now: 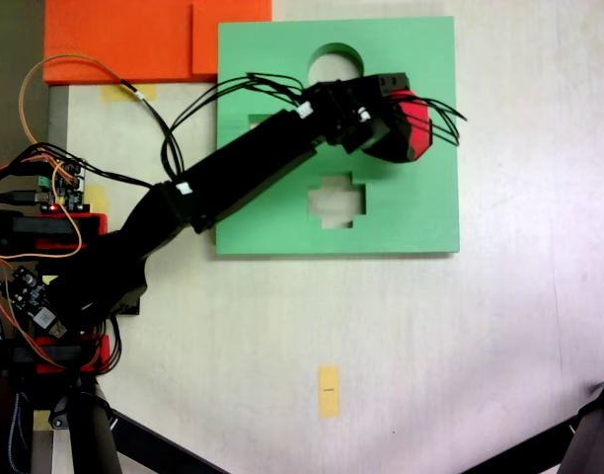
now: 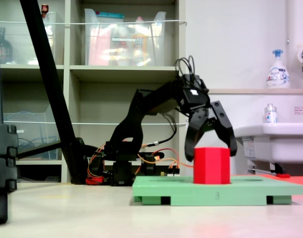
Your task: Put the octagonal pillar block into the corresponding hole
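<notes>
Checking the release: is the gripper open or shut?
Open: the gripper has its jaws spread either side of the upright red block.

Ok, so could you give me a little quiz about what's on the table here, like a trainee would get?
1. True or false: the pincer is shut tight.
2. The block standing under the pincer is: A blue, B red, C yellow?
3. Fill in: seen from above in a fixed view, the green board shows a round cutout and a second cutout shaped like a ____.
Key: 1 false, it stands open; 2 B; 3 cross.
</notes>
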Robot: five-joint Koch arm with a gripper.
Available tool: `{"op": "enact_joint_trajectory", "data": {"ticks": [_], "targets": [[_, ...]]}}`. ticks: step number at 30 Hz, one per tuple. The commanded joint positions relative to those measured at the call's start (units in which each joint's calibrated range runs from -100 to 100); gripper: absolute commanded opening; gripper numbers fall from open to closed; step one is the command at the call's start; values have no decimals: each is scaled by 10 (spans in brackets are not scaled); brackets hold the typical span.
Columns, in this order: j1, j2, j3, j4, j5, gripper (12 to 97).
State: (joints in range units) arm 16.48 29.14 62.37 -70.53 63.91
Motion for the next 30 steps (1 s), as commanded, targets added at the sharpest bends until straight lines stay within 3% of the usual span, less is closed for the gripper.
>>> {"op": "enact_joint_trajectory", "data": {"ticks": [1,10,21,30], "targets": [[1,5,43,39,-7,415],[2,41,43,29,-6,432],[1,-6,52,-47,16,815],[4,-284,59,-174,-14,817]]}}
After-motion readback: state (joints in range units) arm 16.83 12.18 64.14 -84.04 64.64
